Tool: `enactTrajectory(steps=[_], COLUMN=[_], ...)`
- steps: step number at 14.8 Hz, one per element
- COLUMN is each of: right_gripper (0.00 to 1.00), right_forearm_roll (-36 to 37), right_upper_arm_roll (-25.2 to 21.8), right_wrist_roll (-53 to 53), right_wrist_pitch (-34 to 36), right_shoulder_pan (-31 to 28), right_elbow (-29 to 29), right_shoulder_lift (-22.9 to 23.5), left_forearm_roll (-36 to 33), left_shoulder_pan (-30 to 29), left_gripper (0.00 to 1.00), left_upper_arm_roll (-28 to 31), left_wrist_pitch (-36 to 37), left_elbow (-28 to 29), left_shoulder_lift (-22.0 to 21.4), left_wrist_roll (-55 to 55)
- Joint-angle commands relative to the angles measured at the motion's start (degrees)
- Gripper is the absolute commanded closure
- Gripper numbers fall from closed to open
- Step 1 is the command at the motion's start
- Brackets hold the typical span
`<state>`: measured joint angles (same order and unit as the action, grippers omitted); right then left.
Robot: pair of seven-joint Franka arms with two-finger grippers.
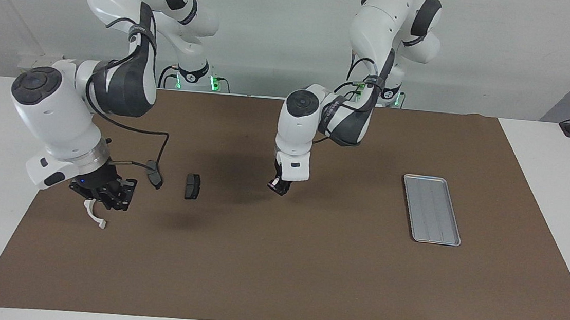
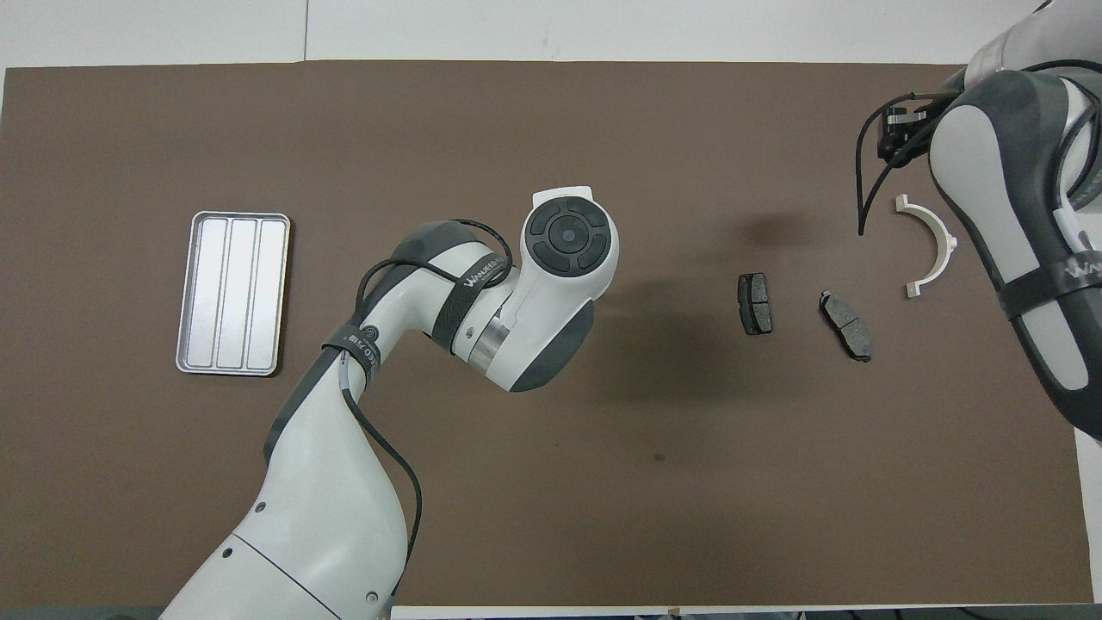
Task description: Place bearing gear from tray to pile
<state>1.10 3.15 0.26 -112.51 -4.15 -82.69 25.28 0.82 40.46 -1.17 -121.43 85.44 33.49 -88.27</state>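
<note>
- While my right tool point(image 1: 101, 196) hangs over the white bracket point(image 1: 94, 214) in the pile, I cannot tell its grip or whether it holds the bearing gear.
- Left tool point(image 1: 278, 186) over mid-worktop point(image 1: 275, 272), grip unclear.
- Tray point(image 1: 432, 209) bare, toward the left arm's end.
- Two brake pads point(image 1: 192, 186) beside the bracket.

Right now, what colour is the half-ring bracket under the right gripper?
White; the half-ring bracket shows best in the overhead view, beside the right gripper.
</note>
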Motion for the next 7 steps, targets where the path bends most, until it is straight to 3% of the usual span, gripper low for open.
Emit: enactTrajectory(steps=[1,7], right_gripper=[1.00,1.00], right_forearm_roll=[-0.9,-0.9], right_upper_arm_roll=[0.7,0.6], right_wrist_roll=[-0.8,-1.9], right_wrist_pitch=[-5.5,-11.3], right_shoulder_pan=[-0.6,-1.5], right_elbow=[-11.2,-16.1], right_shoulder_lift=[-5.9,-6.0], left_forearm_roll=[-0.4,-1.4], left_shoulder_pan=[0.1,0.5], left_gripper=[1.00,1.00], left_upper_arm_roll=[1.1,2.1], left_wrist_pitch=[-0.8,-4.3], left_elbow=[-0.4,5.3], left_shoulder_lift=[0.5,-0.3], left_wrist_roll=[-0.8,-0.8])
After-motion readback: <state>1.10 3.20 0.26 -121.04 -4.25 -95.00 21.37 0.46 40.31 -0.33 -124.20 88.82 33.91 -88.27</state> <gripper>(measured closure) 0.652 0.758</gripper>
